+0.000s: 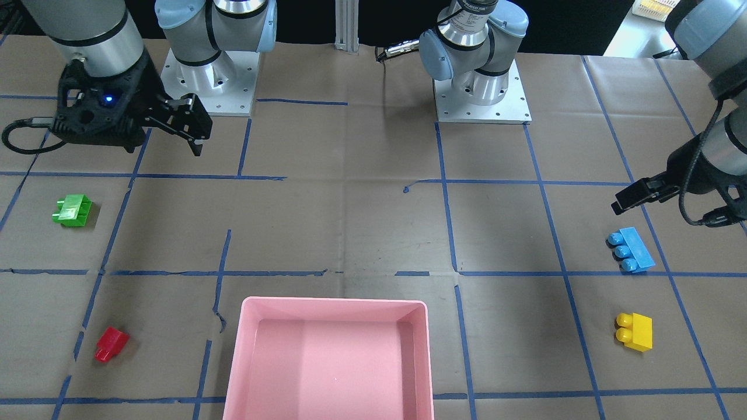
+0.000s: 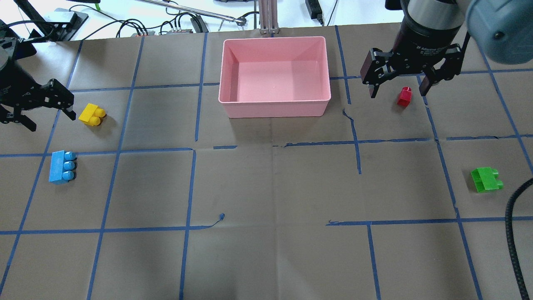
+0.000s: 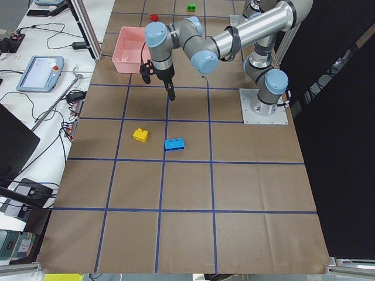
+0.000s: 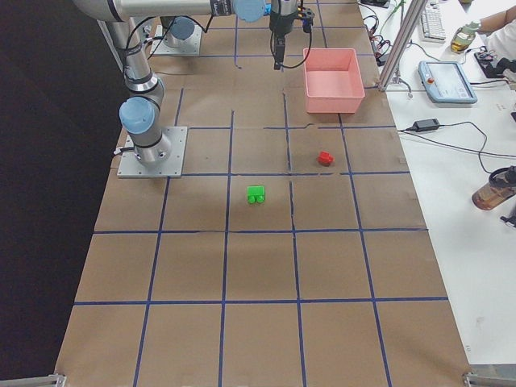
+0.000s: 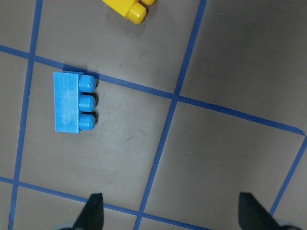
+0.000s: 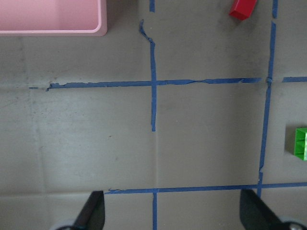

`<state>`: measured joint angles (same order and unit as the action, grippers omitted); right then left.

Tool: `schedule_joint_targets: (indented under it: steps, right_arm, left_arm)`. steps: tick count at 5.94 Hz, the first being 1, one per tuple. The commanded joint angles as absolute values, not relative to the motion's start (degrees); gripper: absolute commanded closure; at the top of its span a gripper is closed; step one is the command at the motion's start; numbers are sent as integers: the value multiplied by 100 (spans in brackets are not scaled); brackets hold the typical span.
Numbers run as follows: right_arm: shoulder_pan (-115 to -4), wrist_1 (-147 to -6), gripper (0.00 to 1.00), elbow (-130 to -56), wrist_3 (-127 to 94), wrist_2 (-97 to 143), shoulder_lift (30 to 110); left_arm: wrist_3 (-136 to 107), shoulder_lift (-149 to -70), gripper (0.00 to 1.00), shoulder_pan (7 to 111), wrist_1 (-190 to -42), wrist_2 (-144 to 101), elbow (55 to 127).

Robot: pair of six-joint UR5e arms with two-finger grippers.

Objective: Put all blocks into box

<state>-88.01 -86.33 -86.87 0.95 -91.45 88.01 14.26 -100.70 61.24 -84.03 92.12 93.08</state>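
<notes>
The pink box (image 2: 275,109) stands empty at the far middle of the table. The red block (image 2: 404,96) and the green block (image 2: 486,180) lie on the right. The yellow block (image 2: 92,114) and the blue block (image 2: 61,166) lie on the left. My right gripper (image 2: 398,93) is open and empty, held high over the table. Its wrist view shows the red block (image 6: 242,7), the green block (image 6: 301,141) and a box corner (image 6: 53,29). My left gripper (image 2: 52,123) is open and empty, above and beside the blue block (image 5: 72,103) and the yellow block (image 5: 129,7).
The brown table cover (image 2: 270,187) carries a grid of blue tape lines. The two arm bases (image 1: 481,93) stand at the robot's side. Cables and equipment (image 2: 175,25) lie beyond the table's far edge behind the box.
</notes>
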Motion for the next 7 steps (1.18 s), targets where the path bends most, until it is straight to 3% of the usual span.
schedule_joint_targets:
  steps: [1, 4, 7]
  right_arm:
    - [-7680, -8614, 0, -8718, 1189, -9149, 8772]
    - [-6068, -9128, 0, -9138, 3167, -9158, 8771]
    - [-5643, -10663, 0, -10279, 3630, -9526, 8571]
  left_arm:
    - [2370, -10527, 1, 5697, -7625, 9246, 9544]
    - [3371, -10573, 1, 5111, -5429, 9290, 10938]
    - [3682, -11179, 1, 4948, -4922, 9290, 10978]
